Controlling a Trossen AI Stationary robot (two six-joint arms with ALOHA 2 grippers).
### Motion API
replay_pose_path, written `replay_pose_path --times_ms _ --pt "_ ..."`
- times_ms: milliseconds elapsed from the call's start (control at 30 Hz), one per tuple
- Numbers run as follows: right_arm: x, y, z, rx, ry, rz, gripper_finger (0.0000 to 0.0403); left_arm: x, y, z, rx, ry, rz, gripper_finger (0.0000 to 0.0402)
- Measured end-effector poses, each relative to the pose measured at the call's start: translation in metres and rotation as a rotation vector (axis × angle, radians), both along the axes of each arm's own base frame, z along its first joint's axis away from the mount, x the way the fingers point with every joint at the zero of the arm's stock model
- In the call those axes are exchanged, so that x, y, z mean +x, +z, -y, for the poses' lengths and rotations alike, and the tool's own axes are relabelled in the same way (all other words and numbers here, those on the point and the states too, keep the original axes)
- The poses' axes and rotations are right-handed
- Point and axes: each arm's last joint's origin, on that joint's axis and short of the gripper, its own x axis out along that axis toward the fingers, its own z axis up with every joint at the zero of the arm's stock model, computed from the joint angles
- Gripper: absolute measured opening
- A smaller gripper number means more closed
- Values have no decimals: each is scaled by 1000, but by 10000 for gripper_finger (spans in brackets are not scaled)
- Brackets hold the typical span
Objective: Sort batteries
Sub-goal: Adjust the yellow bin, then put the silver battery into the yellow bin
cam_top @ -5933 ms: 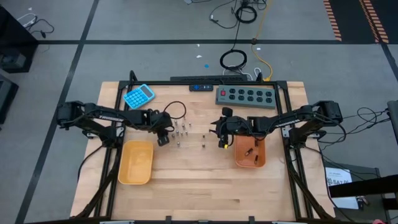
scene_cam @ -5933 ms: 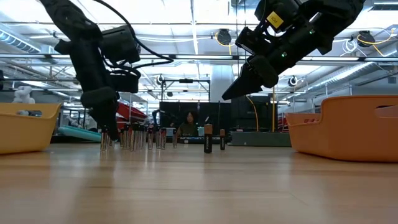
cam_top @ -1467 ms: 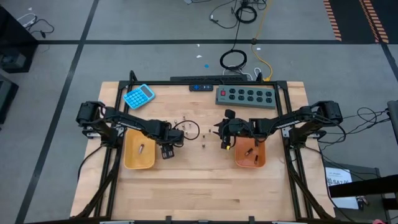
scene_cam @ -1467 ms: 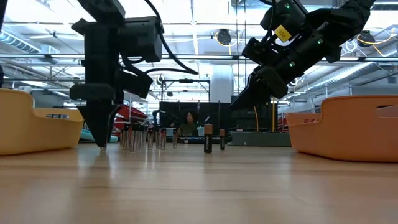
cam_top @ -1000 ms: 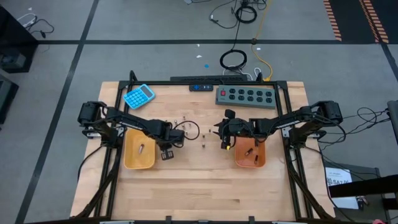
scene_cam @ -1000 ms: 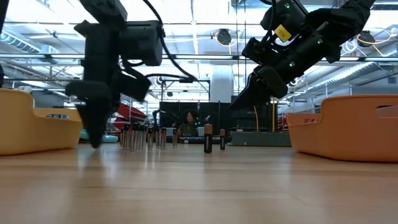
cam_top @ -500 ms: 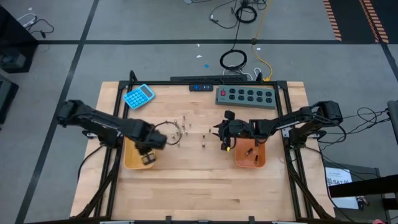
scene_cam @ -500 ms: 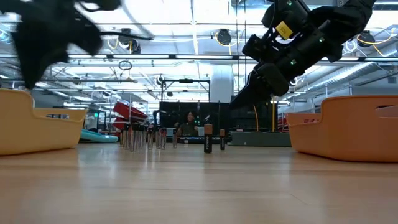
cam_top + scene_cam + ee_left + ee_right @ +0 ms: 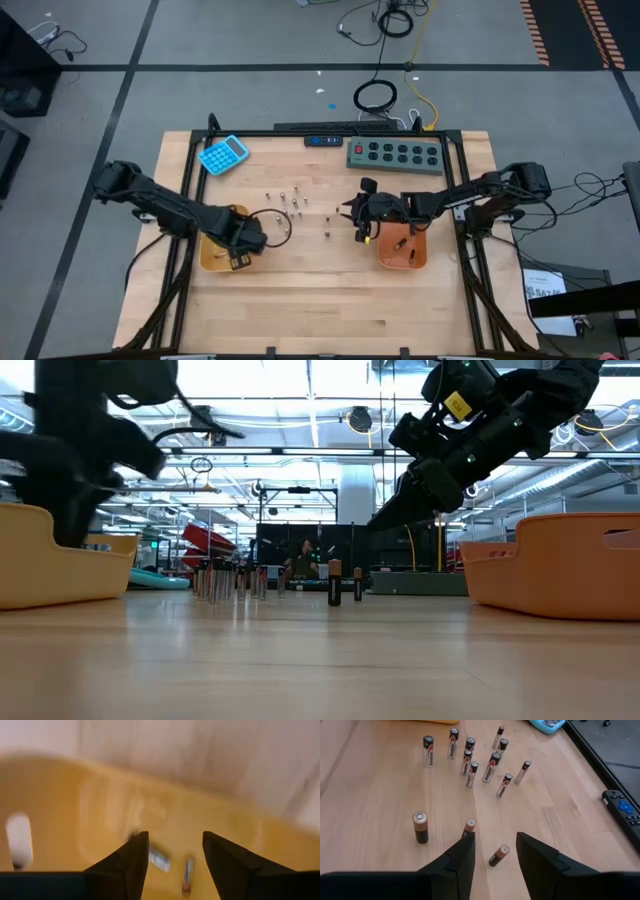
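Look at the high view, lower left of centre: your left gripper [image 9: 240,259] hangs over the yellow tray [image 9: 208,258], which sits at the left of the wooden table [image 9: 330,300]. In the left wrist view its two dark fingers [image 9: 131,860] stand apart with nothing between them, and you can make out blurred batteries in the tray [image 9: 159,860] lying on the yellow floor below. In the low view that arm shows as a dark shape at the far left, above the yellow tray's wall [image 9: 40,565].

Right of centre in the high view, your right gripper [image 9: 358,232] hovers just beside the orange tray [image 9: 402,250], which holds a few cells. Its fingers [image 9: 461,857] are parted and empty in the right wrist view, pointing at two small copper-topped cells [image 9: 470,825] and one larger cell [image 9: 421,827] on the wood.

Farther up the right wrist view stands a cluster of upright batteries [image 9: 468,762], about ten of them, close to the yellow tray. In the high view the same cluster [image 9: 287,203] sits just left of centre, between the two arms.

At the table's far edge you have the blue calculator [image 9: 223,154] at upper left and the grey power strip [image 9: 393,154] at upper right, with a black remote [image 9: 323,139] between them.
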Motion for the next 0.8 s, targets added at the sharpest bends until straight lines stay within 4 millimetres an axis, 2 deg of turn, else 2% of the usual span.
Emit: replay_pose_path --times_ms 133,233,467,633,800 --pt "0 0 -2 -9 13 -3 134 9 -2 -6 57 74 75 185" --pt "0 0 -2 -16 17 -5 134 14 4 -11 120 83 110 177" --pt "0 0 -2 -19 18 -5 134 16 28 -23 53 103 10 175" --pt "0 1 -2 -21 19 3 134 33 43 -28 109 45 162 175" --pt "0 1 -2 -20 19 3 134 48 40 -35 118 23 279 175"
